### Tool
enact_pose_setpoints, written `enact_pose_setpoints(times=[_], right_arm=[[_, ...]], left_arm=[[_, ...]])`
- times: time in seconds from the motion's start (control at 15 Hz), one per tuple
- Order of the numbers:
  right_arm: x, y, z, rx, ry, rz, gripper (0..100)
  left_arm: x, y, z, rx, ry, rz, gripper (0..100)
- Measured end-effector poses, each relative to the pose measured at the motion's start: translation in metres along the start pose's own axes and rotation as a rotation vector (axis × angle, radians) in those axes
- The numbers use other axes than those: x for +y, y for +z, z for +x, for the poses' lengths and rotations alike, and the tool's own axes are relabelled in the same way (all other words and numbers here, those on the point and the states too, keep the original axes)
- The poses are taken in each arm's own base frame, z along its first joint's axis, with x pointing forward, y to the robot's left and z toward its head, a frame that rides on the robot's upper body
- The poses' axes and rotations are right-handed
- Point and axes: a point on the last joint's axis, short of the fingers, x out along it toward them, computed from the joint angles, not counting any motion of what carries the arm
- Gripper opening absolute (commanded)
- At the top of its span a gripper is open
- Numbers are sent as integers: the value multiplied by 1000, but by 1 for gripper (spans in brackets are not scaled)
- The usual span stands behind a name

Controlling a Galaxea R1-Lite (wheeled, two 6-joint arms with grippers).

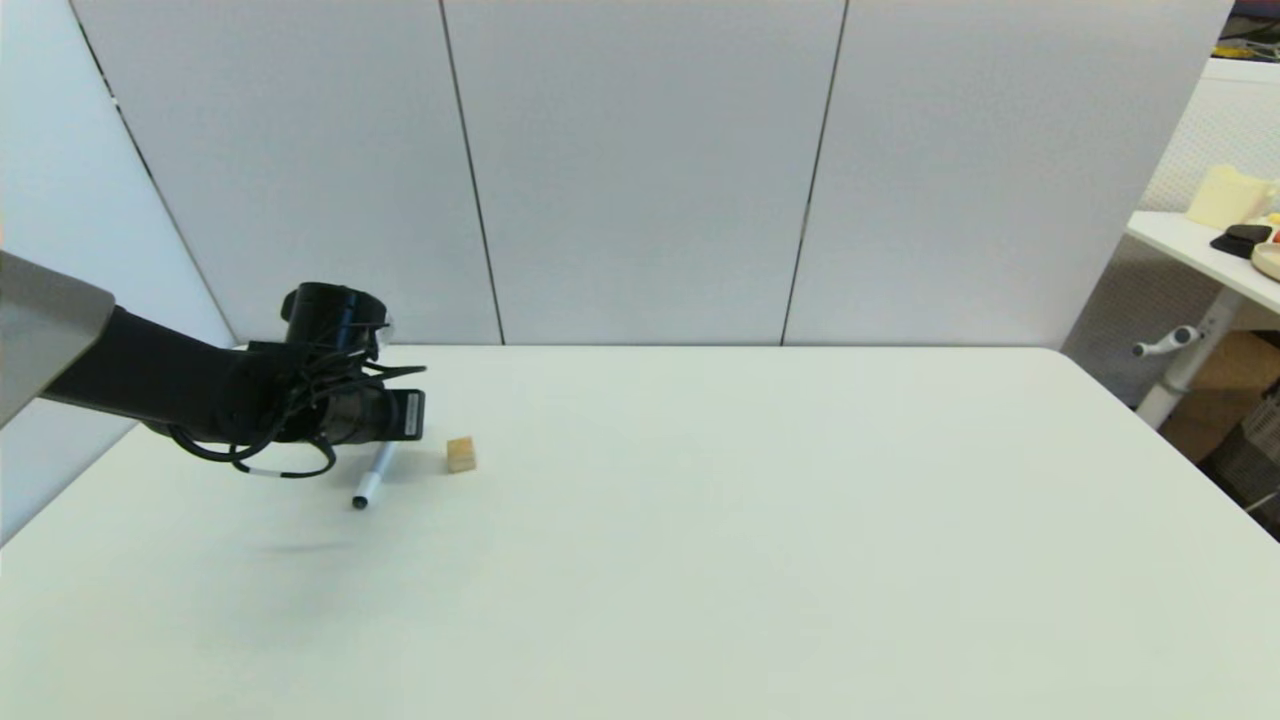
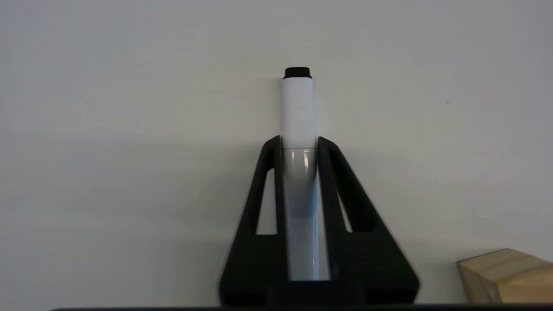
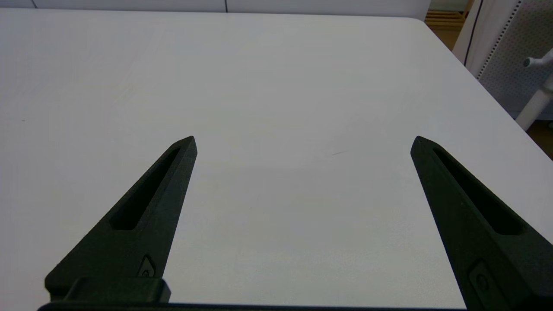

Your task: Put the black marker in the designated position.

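The left gripper (image 2: 299, 144) pinches the black marker (image 2: 298, 112), a slim white barrel with a black end, at 9 o'clock of the tan cube (image 1: 461, 454) on the counter (image 1: 760, 540). The right gripper (image 3: 302, 142) is spread wide.

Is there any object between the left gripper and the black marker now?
No. The left gripper is already shut on the black marker, fingers against its barrel. The tan cube sits beside it, apart.
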Motion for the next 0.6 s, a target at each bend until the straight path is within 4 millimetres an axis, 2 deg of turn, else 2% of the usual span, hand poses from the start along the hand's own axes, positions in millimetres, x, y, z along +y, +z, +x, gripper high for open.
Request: enact_pose_setpoints(times=[0.4, 0.6], right_arm=[[0, 0, 0, 0, 0, 0, 100], [0, 0, 0, 0, 0, 0, 100]], left_arm=[[0, 1, 0, -8, -1, 1, 100], [2, 11, -16, -53, -4, -2, 100]])
